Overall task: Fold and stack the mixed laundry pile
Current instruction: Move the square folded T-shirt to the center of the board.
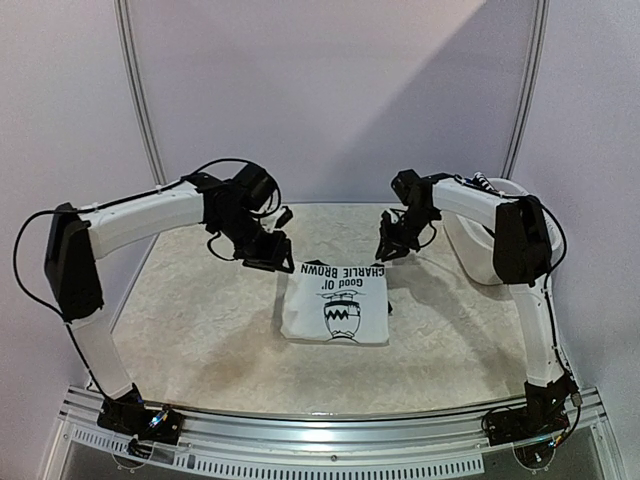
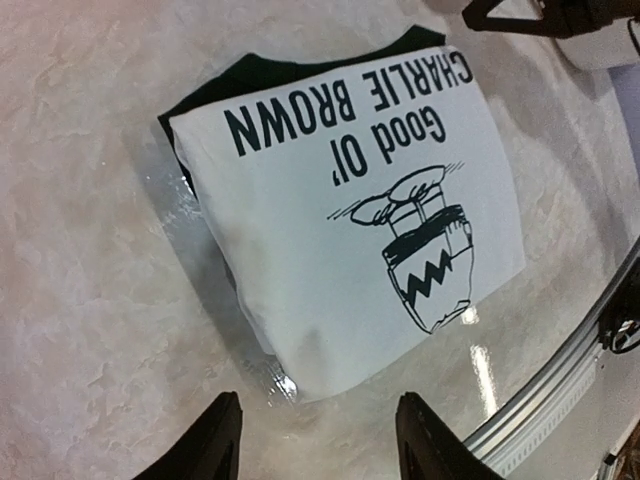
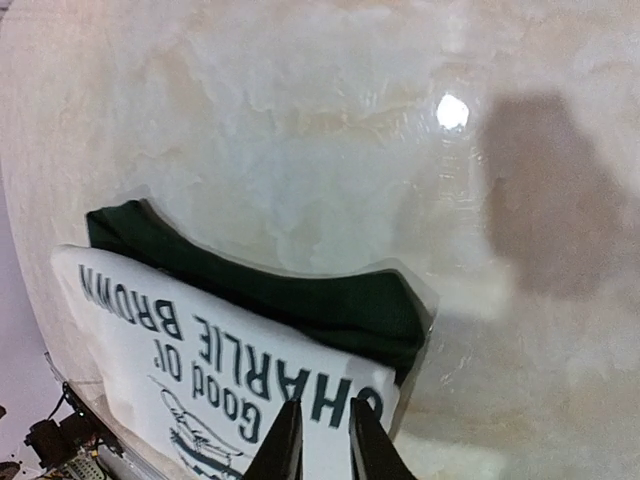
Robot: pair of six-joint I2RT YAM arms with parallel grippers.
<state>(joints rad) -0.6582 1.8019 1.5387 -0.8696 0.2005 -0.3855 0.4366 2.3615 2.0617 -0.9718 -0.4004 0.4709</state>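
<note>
Nearest, my left gripper point(image 2: 318, 425) hangs jaws apart and empty beside the folded white T-shirt point(image 2: 350, 210), which lies print-up on the dark green piece point(image 3: 300, 290) in the middle of the table point(image 1: 200, 330). My right gripper point(image 3: 325, 445), jaws a narrow slit apart and holding nothing, hovers over the shirt's far corner. Both should rise straight up so no cloth snags.

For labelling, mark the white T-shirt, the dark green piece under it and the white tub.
white T-shirt point(image 2: 350, 230): left wrist view, middle of the printed front.
dark green piece point(image 3: 300, 300): right wrist view, strip showing beyond the shirt.
white tub point(image 1: 470, 255): top external view, its side wall.
</note>
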